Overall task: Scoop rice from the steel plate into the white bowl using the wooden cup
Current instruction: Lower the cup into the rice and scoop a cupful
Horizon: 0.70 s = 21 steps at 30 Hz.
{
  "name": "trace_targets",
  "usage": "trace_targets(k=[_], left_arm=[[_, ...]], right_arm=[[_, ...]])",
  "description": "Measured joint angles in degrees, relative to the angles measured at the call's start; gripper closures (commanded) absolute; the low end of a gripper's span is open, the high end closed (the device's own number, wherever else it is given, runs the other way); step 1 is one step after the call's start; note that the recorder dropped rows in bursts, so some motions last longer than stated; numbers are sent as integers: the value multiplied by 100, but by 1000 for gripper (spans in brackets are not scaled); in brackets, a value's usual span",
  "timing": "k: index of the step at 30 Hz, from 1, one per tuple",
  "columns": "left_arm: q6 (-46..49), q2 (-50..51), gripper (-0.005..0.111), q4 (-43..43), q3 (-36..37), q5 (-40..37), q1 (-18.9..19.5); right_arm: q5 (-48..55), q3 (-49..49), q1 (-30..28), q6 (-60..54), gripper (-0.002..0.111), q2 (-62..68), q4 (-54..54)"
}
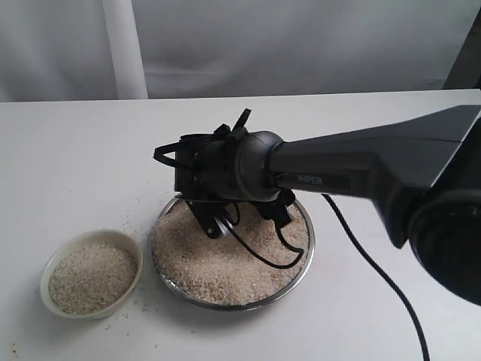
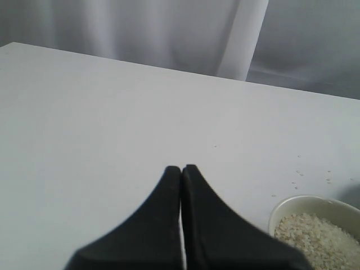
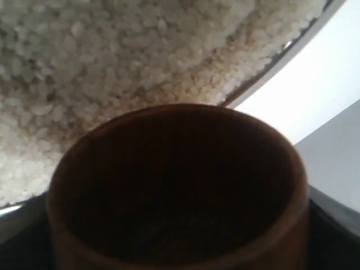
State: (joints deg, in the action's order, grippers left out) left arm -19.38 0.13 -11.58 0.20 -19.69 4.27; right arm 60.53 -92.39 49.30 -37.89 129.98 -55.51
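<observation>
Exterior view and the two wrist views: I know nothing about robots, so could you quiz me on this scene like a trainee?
1. True or false: the white bowl is empty.
2. The wooden cup hangs over: A) the steel plate, B) the white bowl, C) neither.
3. Fill in: the left gripper is ____ (open or shut).

Key: 1 false; 2 A; 3 shut.
</observation>
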Motion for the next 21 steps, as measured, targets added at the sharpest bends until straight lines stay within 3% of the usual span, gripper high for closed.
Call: trace_targets(k=[21], left_arm=[[0,0,107,0,0,0,0]], right_arm=[[-331,0,132,-59,108,175,345]])
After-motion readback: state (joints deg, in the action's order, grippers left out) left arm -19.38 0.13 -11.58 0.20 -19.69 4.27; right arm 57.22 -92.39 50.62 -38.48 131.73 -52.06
